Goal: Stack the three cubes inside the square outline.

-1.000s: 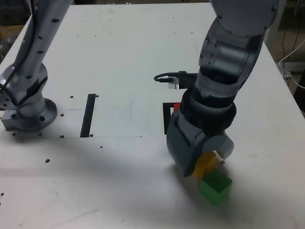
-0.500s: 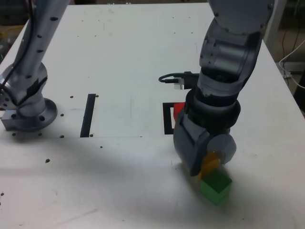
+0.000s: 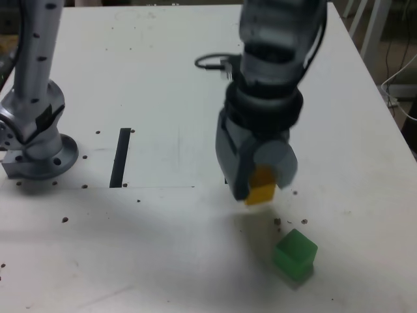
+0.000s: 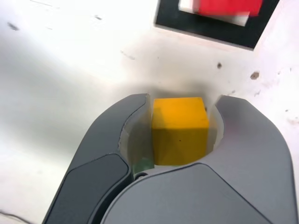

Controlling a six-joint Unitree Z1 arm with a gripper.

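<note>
White table (image 3: 163, 78); grey fingers (image 4: 135, 121) clamp a small matte yellow cube (image 4: 180, 130), lifted clear for stacking on the red cube (image 4: 229, 6).

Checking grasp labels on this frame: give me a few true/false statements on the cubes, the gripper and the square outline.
1. The gripper is shut on the yellow cube. True.
2. The yellow cube rests on the table. False: in the exterior view it hangs clear of the surface, above its shadow.
3. The red cube sits inside the square outline. True.
4. The green cube is stacked on the red cube. False: it sits alone on the table, towards the near edge in the exterior view.
5. The straight black tape strip lies on the exterior view's right of the gripper. False: it lies on its left.
</note>
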